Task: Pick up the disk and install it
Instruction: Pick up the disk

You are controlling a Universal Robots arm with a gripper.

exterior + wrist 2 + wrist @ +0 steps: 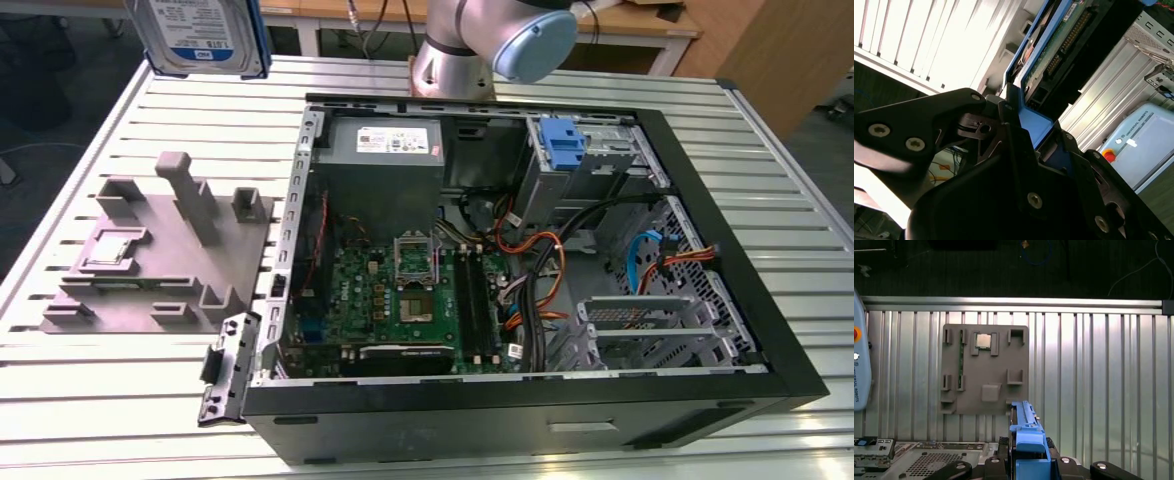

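The disk (200, 35) hangs high above the table's far corner on the exterior view's left, label side showing, with a blue bracket along its edge. In the second wrist view my gripper (1019, 125) is shut on the disk (1064, 30). Its black fingers (1004, 117) clamp the blue bracket, and the disk's circuit-board side faces the camera. In the first wrist view the disk (1026, 432) is seen edge-on, rising from the black gripper body, above the slatted table and the grey fixture.
The open computer case (747, 330) lies on the slatted metal table (160, 400), with a power supply (380, 140), motherboard (400, 300), cables, a blue bracket (563, 145) in a bay and a metal cage (654, 325). A grey holder fixture (160, 250) stands beside it.
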